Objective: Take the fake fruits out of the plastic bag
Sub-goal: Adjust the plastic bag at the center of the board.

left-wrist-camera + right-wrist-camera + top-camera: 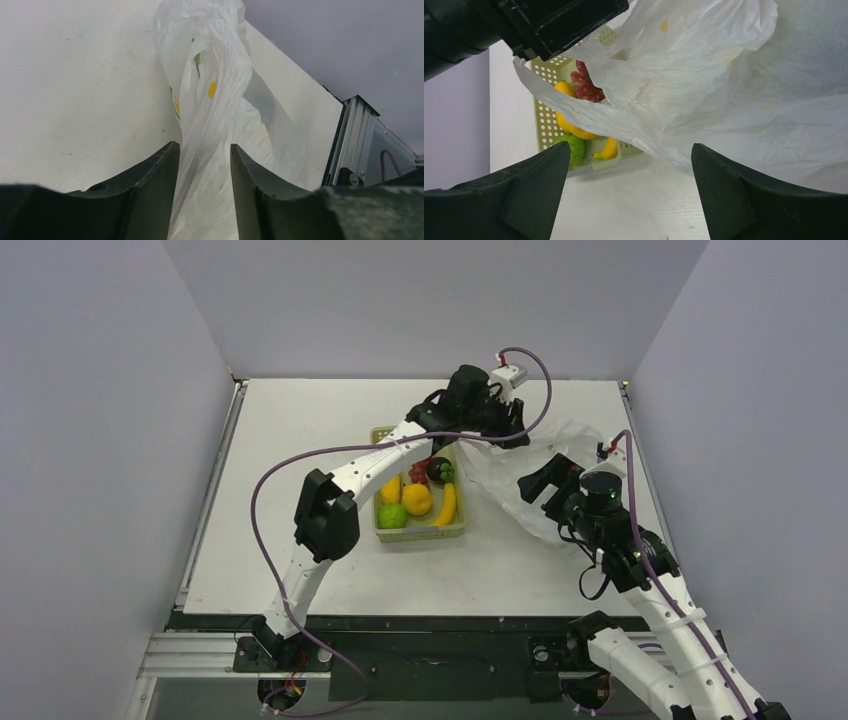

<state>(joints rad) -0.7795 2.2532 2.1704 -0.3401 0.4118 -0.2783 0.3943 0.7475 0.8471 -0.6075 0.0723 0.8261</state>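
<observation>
Our left tool [202, 150] is closing around a twisted fold of the white plastic bag [225, 65]; our right tool [630, 147] gapes open beside it.

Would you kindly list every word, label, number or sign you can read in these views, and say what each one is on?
None can be read.
The bag shows small yellow and green marks among its folds, too crumpled and blurred to make out as letters.
The basket and the fruits show no writing.
</observation>
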